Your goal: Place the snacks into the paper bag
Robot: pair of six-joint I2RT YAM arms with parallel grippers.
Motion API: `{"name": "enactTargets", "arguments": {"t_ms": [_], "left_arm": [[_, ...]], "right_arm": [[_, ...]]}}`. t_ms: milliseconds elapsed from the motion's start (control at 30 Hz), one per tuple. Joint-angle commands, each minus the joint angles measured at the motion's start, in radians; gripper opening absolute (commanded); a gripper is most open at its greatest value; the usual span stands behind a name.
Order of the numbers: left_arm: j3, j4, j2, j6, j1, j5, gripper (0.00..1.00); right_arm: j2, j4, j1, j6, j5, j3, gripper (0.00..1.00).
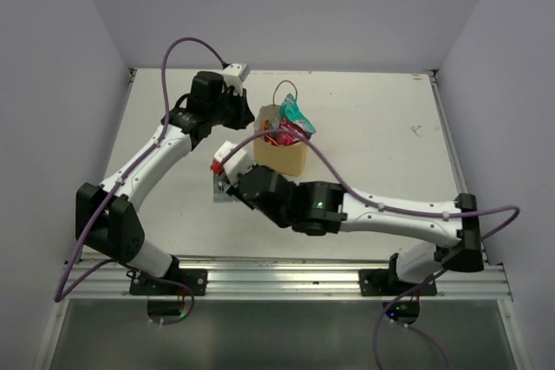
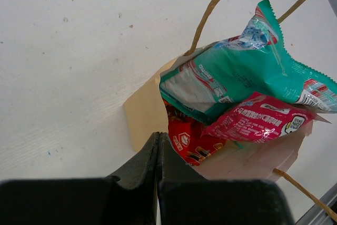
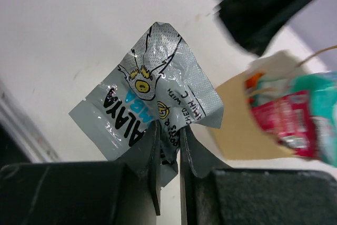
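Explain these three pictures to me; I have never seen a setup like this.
Two white-and-black robot arms are bolted at the near edge of a white table. One picture looks down from above and behind them; the other two come from cameras on each wrist.

On the table stands a small brown kraft paper bag with loop handles. A teal-white glossy packet, a pink-red packet and a red-orange packet stick out of its mouth.

The left gripper is beside the bag, its fingers closed on nothing visible. The right gripper pinches a small silver-grey packet, not yet in the bag.
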Motion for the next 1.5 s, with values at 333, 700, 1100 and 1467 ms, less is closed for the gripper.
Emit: {"name": "enactTargets", "arguments": {"t_ms": [333, 700, 1100, 1467], "left_arm": [[0.000, 0.032, -0.044, 0.005, -0.004, 0.016, 0.00], [-0.015, 0.055, -0.053, -0.002, -0.004, 0.068, 0.00], [-0.023, 0.060, -0.047, -0.007, -0.004, 0.088, 0.00], [-0.018, 0.054, -0.027, -0.008, -0.004, 0.103, 0.03]], "right_arm": [[-0.002, 0.125, -0.413, -0.222, 0.065, 0.209, 0.00], [0.156, 0.113, -0.472, -0.211, 0.028, 0.148, 0.00], [0.164, 0.045, -0.478, -0.200, 0.007, 0.094, 0.00], [0.174, -0.018, -0.476, -0.177, -0.055, 0.068, 0.00]]}}
